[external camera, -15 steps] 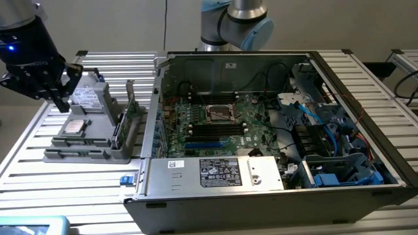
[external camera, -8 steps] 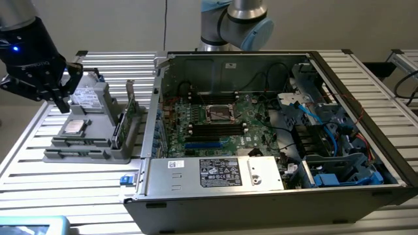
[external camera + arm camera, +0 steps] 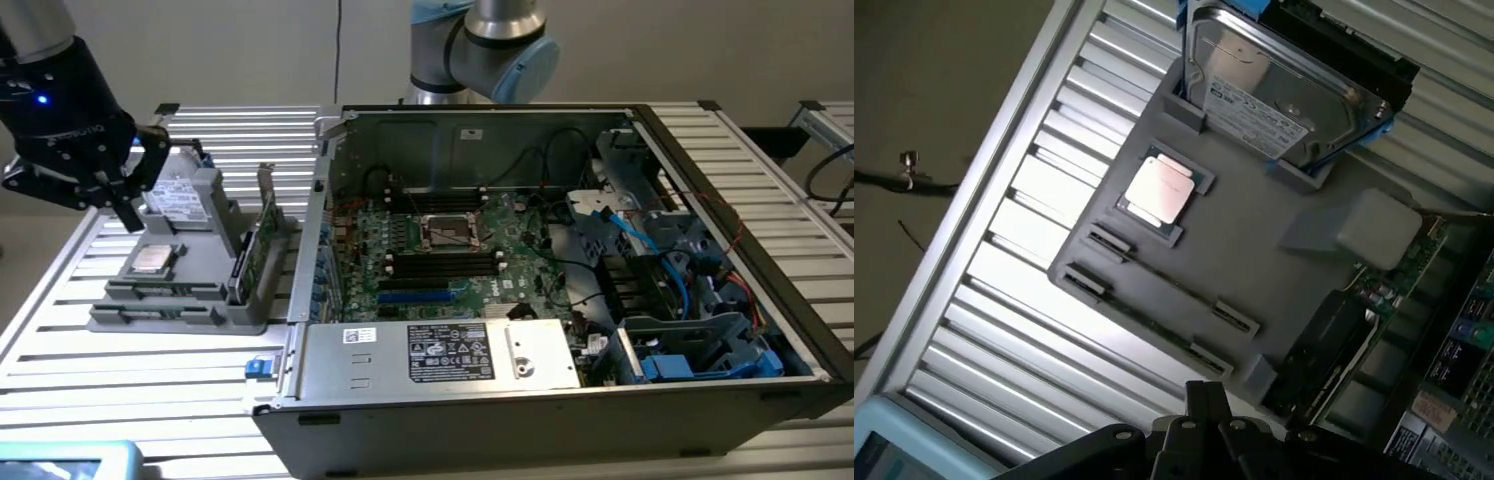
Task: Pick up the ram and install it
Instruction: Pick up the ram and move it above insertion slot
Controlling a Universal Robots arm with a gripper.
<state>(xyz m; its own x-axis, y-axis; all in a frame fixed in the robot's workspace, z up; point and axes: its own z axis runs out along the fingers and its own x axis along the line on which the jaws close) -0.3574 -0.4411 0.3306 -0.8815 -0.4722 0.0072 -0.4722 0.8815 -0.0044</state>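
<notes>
Hand [image 3: 127,215] on the black arm: fingers closed fully together, nothing gripped between them. In the wrist view you see the dark fingertips [image 3: 1203,395] pressed side by side, with no board in them.

Position: the hand hangs above the grey moulded plastic tray [image 3: 174,320], clear of it, over the tray's part toward the exterior view's left. It is well in front of the silver-grey boxy hard drive [image 3: 180,195], which stands on edge in a bracket at the tray's far end.

Tray contents: a square processor chip with a pale metal lid [image 3: 1159,190] lies flat in a recess near the hard drive. A green expansion card with a metal bracket [image 3: 267,235] stands upright along the tray's side nearest the black open computer case [image 3: 747,200].

Ram: you cannot place it with certainty. In the wrist view two thin straight lines [image 3: 1169,283] run between pairs of small clips along the tray's front, just beside the processor chip. You cannot tell whether either line is the green stick seen on edge.

Case: it lies on its side on the slatted aluminium bench [image 3: 134,370], with the green motherboard [image 3: 507,225] exposed. Long black memory slots [image 3: 441,262] flank the central processor socket [image 3: 447,232]. The case is well apart from the hand.
</notes>
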